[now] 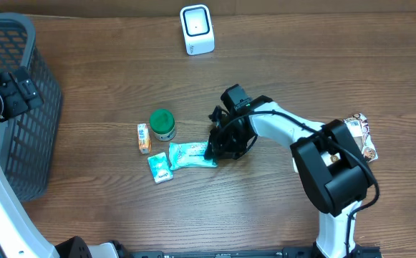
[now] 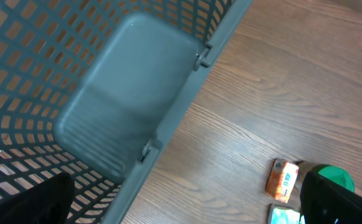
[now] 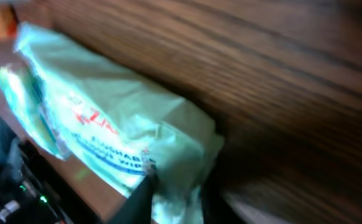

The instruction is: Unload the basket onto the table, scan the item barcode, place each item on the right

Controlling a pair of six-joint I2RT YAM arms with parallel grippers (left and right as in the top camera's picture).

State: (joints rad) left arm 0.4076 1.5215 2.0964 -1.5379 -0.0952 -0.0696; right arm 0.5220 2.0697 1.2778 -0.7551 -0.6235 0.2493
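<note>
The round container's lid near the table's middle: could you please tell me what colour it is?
Its lid is green, clearest in the overhead view.

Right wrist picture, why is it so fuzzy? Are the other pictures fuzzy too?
Right wrist view: smeared all over, the wipes pack and the wood grain soft, the print hard to read. Overhead view: sharp and evenly lit, the white scanner crisp. Left wrist view: mostly clear, the basket a little soft up close.
</note>
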